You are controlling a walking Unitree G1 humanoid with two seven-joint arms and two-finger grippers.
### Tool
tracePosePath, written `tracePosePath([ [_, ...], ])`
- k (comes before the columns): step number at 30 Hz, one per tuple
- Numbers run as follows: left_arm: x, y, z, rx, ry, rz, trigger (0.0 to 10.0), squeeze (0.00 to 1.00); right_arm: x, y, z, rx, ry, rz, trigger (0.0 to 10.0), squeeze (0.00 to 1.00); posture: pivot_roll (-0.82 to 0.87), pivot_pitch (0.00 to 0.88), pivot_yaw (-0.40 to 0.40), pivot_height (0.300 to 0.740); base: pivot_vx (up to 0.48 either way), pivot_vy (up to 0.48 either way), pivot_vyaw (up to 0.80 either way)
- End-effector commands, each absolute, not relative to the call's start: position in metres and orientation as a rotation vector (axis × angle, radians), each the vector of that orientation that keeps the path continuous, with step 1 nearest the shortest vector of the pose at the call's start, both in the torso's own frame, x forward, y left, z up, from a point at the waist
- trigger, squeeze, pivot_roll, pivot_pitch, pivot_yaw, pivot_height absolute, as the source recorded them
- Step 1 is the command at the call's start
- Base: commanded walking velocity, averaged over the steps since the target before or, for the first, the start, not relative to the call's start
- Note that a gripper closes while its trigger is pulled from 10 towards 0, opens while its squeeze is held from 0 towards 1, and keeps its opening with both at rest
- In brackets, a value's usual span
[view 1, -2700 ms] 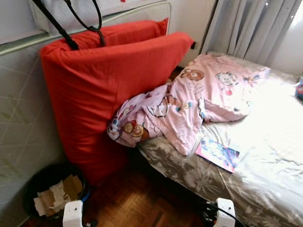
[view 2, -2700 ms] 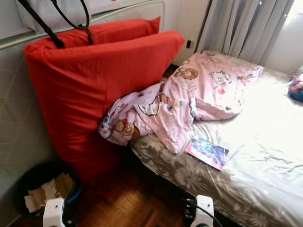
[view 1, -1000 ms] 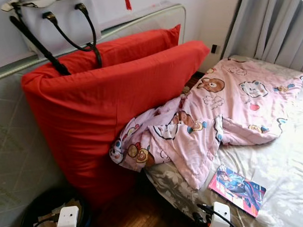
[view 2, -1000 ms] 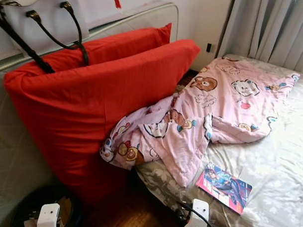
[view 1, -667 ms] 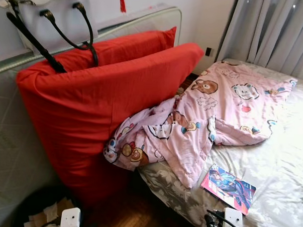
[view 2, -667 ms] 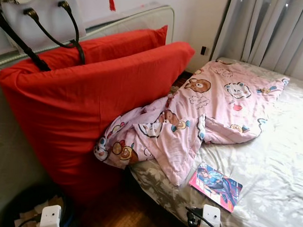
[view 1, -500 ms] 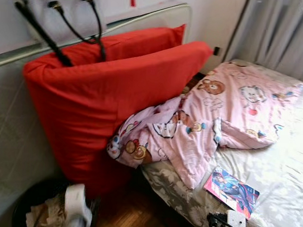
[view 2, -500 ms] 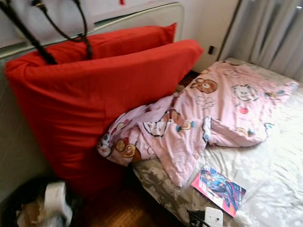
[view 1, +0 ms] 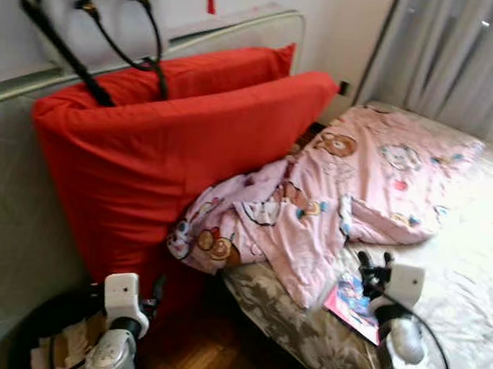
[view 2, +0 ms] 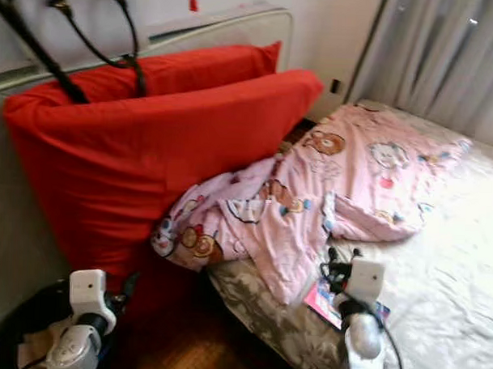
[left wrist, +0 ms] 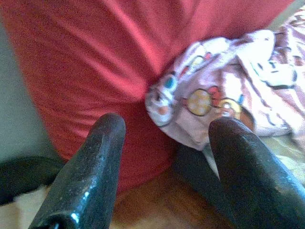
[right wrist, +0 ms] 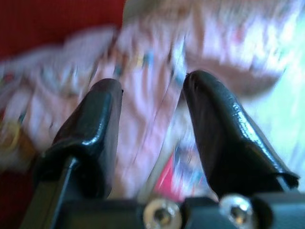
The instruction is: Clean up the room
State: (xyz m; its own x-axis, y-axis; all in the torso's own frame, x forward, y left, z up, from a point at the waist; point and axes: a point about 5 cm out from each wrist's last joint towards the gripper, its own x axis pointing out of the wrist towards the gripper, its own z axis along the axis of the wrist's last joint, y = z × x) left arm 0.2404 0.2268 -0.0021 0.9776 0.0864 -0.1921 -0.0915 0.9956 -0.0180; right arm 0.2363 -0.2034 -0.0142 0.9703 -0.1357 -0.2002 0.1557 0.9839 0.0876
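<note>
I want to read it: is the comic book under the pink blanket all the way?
No, the comic book lies on the bed beside the pink blanket's edge, mostly uncovered.

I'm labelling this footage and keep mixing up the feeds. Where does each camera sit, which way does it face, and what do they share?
Left eye view: on the head, looking down at the red cushion, pink blanket and bed; both arms show, with the right gripper above the magazine.
Right eye view: the stereo twin, same scene.
Left wrist view: along the open left gripper toward the cushion and blanket.
Right wrist view: along the open right gripper toward the blanket and magazine, blurred.
Shared: all four views show the blanket.
</note>
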Motion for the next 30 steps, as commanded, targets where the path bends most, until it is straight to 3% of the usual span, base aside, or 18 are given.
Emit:
tracePosePath([
  [1, 0.24, 0.228, 0.002, -0.018, 0.165, 0.076, 10.0, 0.0, 0.238, -0.216, -0.004, 0.048, 0.135, -0.173, 10.0, 0.0, 0.06, 0.0, -0.041, 0.74, 0.0, 0.0, 0.0],
  [8, 0.243, 0.23, 0.016, -0.018, 0.09, 0.08, 10.0, 0.0, 0.239, -0.224, 0.01, 0.029, 0.048, -0.21, 10.0, 0.0, 0.05, 0.0, -0.046, 0.74, 0.0, 0.0, 0.0],
  [21, 0.248, 0.215, 0.026, -0.046, 0.061, 0.046, 10.0, 0.0, 0.235, -0.21, -0.002, 0.073, 0.129, -0.215, 10.0, 0.0, 0.03, 0.0, -0.054, 0.74, 0.0, 0.0, 0.0],
  [30, 0.245, 0.215, 0.027, -0.057, 0.072, 0.047, 10.0, 0.0, 0.229, -0.218, -0.001, 0.067, 0.132, -0.223, 10.0, 0.0, 0.01, 0.021, -0.048, 0.71, 0.0, 0.0, 0.0],
])
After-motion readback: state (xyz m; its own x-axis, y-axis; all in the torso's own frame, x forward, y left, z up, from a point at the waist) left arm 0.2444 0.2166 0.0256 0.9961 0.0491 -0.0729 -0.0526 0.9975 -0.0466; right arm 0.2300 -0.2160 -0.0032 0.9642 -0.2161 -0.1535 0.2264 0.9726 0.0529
